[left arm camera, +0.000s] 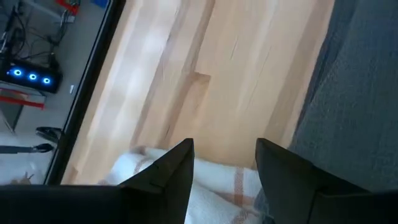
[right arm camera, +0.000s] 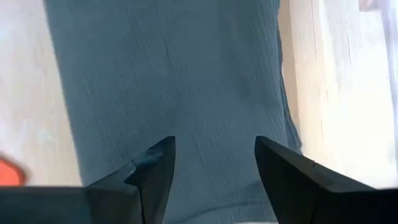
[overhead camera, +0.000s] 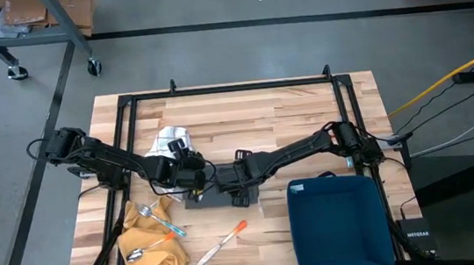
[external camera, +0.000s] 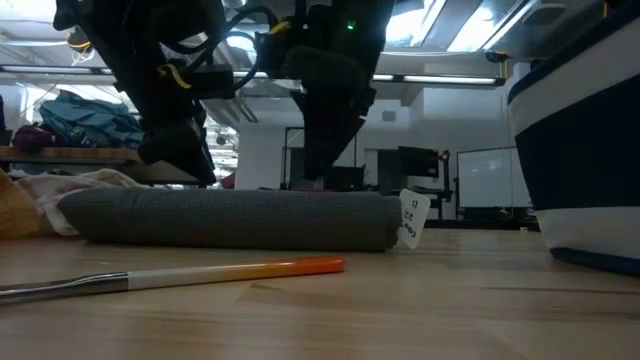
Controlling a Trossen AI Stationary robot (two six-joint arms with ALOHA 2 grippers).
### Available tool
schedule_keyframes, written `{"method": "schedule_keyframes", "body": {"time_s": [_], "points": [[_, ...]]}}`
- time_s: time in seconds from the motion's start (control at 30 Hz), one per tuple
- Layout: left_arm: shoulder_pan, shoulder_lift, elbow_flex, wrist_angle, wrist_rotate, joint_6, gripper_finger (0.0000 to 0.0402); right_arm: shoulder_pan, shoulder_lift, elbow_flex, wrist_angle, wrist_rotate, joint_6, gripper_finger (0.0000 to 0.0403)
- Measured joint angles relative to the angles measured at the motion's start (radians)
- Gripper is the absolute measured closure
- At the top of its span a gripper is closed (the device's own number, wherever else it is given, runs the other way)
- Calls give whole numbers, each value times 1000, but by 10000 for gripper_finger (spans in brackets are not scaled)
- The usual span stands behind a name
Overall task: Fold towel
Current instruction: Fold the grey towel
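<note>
I see the towel (external camera: 235, 218) lying folded into a flat grey stack near the middle of the tabletop (overhead camera: 244, 114), its white tag (external camera: 411, 220) sticking out at 1 end. It looks like the fold is done or close to it, though I can't see every edge.

My left end effector (left arm camera: 224, 171) hangs just over the towel's edge, fingers apart and gripping nothing; between them I see a white cloth (left arm camera: 211, 190) and bare wood. My right end effector (right arm camera: 214, 165) sits directly above the grey fabric, fingers spread wide, also empty. I read both as let go of the cloth, so the stack rests under its own weight.

Around it: a knife (external camera: 180, 274) with an orange handle lies in front of the towel, a yellow cloth (overhead camera: 155, 256) with cutlery is at the left front corner, and a blue bin (overhead camera: 339, 226) stands on the right, well apart from the towel.
</note>
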Motion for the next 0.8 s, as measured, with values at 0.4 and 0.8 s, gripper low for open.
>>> {"method": "schedule_keyframes", "body": {"time_s": [0.4,0.8], "points": [[0,0,0,23,84,-183,237,0,0,0,104,-2,-1,178],[-1,0,0,24,144,-210,237,1,0,0,157,-44,1,178]]}}
